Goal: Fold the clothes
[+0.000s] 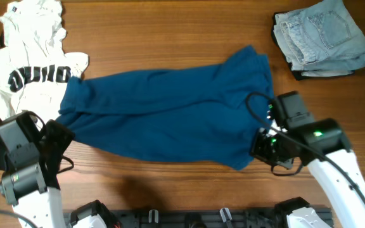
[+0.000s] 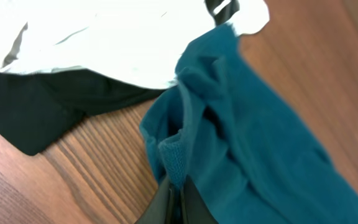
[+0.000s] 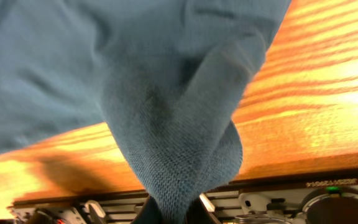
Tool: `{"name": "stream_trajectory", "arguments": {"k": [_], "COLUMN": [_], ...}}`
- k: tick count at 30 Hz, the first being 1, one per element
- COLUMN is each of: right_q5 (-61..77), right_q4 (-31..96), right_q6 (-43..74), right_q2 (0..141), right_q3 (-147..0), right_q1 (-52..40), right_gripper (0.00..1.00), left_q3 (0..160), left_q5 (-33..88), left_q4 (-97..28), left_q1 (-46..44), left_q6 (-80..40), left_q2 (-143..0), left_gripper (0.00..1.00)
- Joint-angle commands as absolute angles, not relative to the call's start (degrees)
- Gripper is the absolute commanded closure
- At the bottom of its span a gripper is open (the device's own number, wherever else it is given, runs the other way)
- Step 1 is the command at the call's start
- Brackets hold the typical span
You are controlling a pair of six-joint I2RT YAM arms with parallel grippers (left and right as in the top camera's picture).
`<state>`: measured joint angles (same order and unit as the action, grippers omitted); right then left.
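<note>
A large teal-blue shirt lies stretched across the middle of the table. My left gripper is shut on the shirt's left end; a fold of cloth sticks up between its fingers. My right gripper is shut on the shirt's right lower corner, which hangs bunched above the table edge. A white tee with black letters lies at the left over a black garment. Pale denim jeans sit folded at the far right.
The white tee touches the shirt's left end. The table's front edge with a black rail runs just below the right gripper. Bare wood shows behind the shirt.
</note>
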<state>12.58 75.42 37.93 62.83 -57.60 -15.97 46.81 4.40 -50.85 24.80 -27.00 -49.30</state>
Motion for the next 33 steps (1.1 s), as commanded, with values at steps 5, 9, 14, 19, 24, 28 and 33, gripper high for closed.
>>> {"name": "stream_trajectory", "arguments": {"k": [5,9,14,19,24,28,33], "right_q5": [11.57,11.57,11.57,9.72,5.85,5.91,6.39], "right_q4": [76.05,74.89,77.21,76.82,66.48,55.55,45.47], "right_q6": [28.18,26.06,25.67,27.03,26.94,25.39,22.85], "right_q2": [60.40,60.58,59.72,55.96,59.29,67.09,79.31], "right_q3": [-66.48,-66.67,-66.67,-66.72,-66.70,-66.70,-66.70], "right_q1": [-8.58,-7.64,-7.62,-7.62,-7.62,-7.62,-7.62], "right_gripper": [0.96,0.96,0.96,0.96,0.96,0.96,0.95], "left_q3": [48.12,48.12,48.12,48.12,48.12,48.12,48.12], "left_q5": [5.30,5.32,6.55,6.57,5.91,5.89,5.93], "left_q4": [-50.70,-52.03,-55.11,-55.77,-51.24,-47.20,-40.64], "left_q1": [24.64,24.64,24.64,24.64,24.64,24.64,24.64], "left_q6": [-25.69,-25.71,-25.71,-25.69,-25.71,-25.71,-25.71], "left_q2": [-42.87,-43.48,-43.81,-43.83,-45.30,-49.12,-58.59], "left_gripper": [0.96,0.96,0.96,0.96,0.96,0.96,0.96]}}
